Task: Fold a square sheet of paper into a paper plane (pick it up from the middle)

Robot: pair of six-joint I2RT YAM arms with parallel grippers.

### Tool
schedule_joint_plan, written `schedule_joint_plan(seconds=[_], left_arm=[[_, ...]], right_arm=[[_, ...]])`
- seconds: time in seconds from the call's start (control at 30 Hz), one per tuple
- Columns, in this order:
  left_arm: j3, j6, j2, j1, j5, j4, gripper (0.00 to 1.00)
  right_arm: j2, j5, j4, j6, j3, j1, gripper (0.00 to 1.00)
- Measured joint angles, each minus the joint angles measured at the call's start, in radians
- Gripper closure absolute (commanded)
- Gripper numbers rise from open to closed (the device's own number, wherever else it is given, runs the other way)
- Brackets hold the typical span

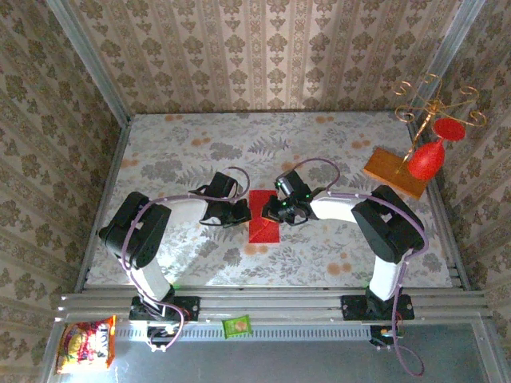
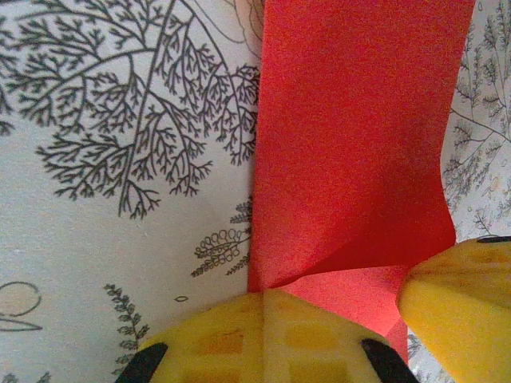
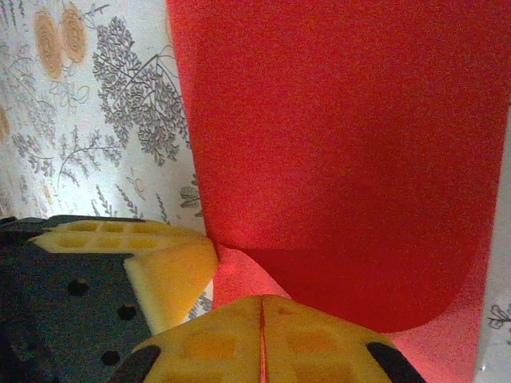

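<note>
- At mid-desk (image 1: pixel 172 155), between the two arms, lies the paper (image 1: pixel 263 222): a narrow red strip, one layer curling up off the flat one.
- Left gripper (image 2: pixel 263 331): jaws pressed together, pinching the paper where the raised flap meets the flat layer.
- Right gripper (image 3: pixel 262 335): jaws slightly open at the same end, just beside the left one. Whether a layer sits between them I cannot tell.
- Handling, as I judge it: very light, thin and limp. It takes a crease well, but would crumple or tear under a hard tug and slide easily on the desk.
- Best hold: probably a shallow pinch at an edge or folded corner, with the other jaws pinning the flat part.
- Writing: none on the paper. A snack packet (image 1: pixel 84 345) and a green packet (image 1: pixel 236 325) carry print too small to read.
</note>
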Motion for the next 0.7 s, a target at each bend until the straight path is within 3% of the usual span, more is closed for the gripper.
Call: schedule_joint_plan(seconds=[0.7], left_arm=[[0.023,0.027,-0.043,-0.003,-0.005,-0.066,1.0]], right_arm=[[0.053,-0.031,0.058,-0.037,-0.029,-0.014,0.9]])
